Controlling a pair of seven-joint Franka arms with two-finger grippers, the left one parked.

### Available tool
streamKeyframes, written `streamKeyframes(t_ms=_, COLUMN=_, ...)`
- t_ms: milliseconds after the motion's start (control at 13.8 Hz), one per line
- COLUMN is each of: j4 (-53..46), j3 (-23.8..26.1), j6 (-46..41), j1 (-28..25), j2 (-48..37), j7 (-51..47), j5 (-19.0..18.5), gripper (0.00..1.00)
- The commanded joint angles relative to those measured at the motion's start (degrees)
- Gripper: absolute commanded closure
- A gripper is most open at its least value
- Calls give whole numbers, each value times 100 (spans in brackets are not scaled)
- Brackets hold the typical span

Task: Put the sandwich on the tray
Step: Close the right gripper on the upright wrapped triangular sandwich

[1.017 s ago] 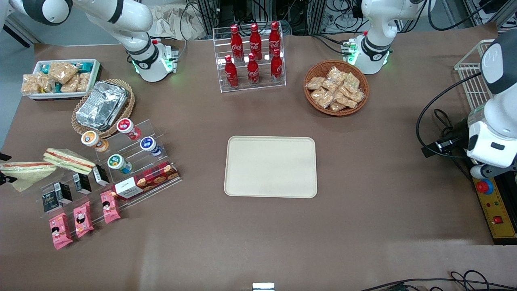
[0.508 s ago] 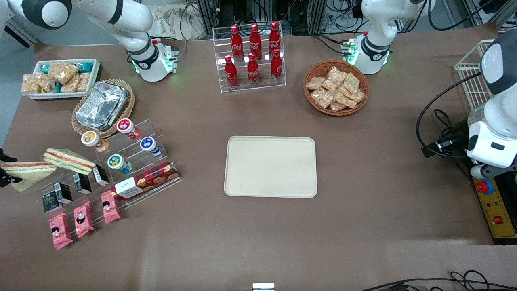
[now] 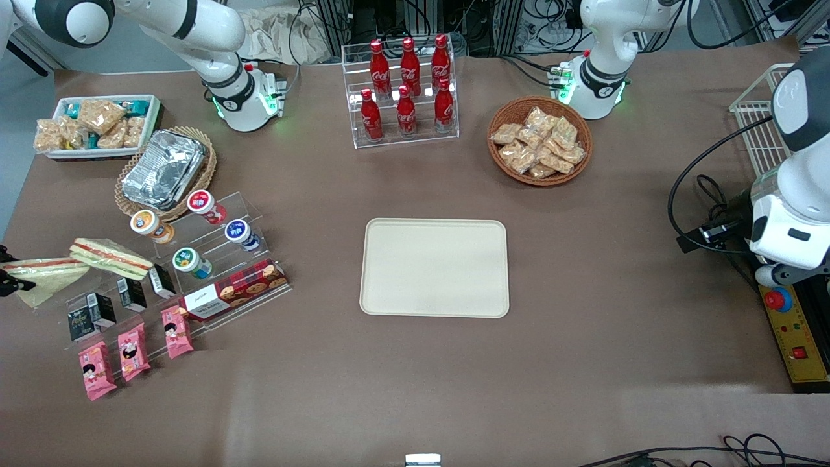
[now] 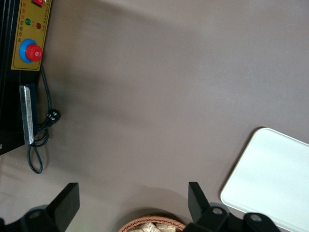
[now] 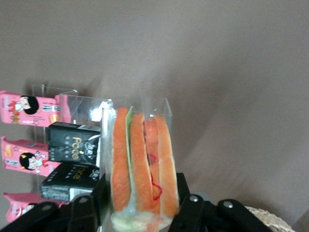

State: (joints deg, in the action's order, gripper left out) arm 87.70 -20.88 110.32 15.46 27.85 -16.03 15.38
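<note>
The sandwich (image 3: 42, 275), a pale triangular wedge in clear wrap with a red strip along its edge, sits at the working arm's end of the table, beside the acrylic stand. My right gripper (image 3: 8, 269) is at the very edge of the front view, shut on the sandwich's wide end. In the right wrist view the sandwich (image 5: 142, 159) stands between the black fingers (image 5: 193, 210) of the gripper (image 5: 141, 209), with orange and pale layers showing. The cream tray (image 3: 434, 267) lies flat mid-table, far from the gripper, with nothing on it. It also shows in the left wrist view (image 4: 275, 183).
A longer striped wedge sandwich (image 3: 110, 256) lies on the acrylic stand (image 3: 214, 272) with cups, black boxes, a biscuit box and pink packets (image 3: 97, 370). A foil container (image 3: 162, 168), a white snack bin (image 3: 97, 126), a cola rack (image 3: 405, 91) and a snack basket (image 3: 539, 141) stand farther from the camera.
The gripper and sandwich have shifted very slightly toward the working arm's table edge. Nothing else has moved.
</note>
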Motion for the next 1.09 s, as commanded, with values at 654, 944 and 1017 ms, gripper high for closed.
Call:
streamKeyframes(t_ms=654, j4=-376, j3=22, j6=-10, j1=-289, j2=-157, j7=935, j5=-61, gripper=100)
streamKeyframes(t_ms=944, j4=-815, j3=32, j6=-168, j1=-578, j2=-227, j7=1032, j5=-35, gripper=100)
streamKeyframes(t_ms=1017, j4=-859, j3=40, j6=-168, j1=-614, j2=-332, j7=1198, j5=-35, gripper=100)
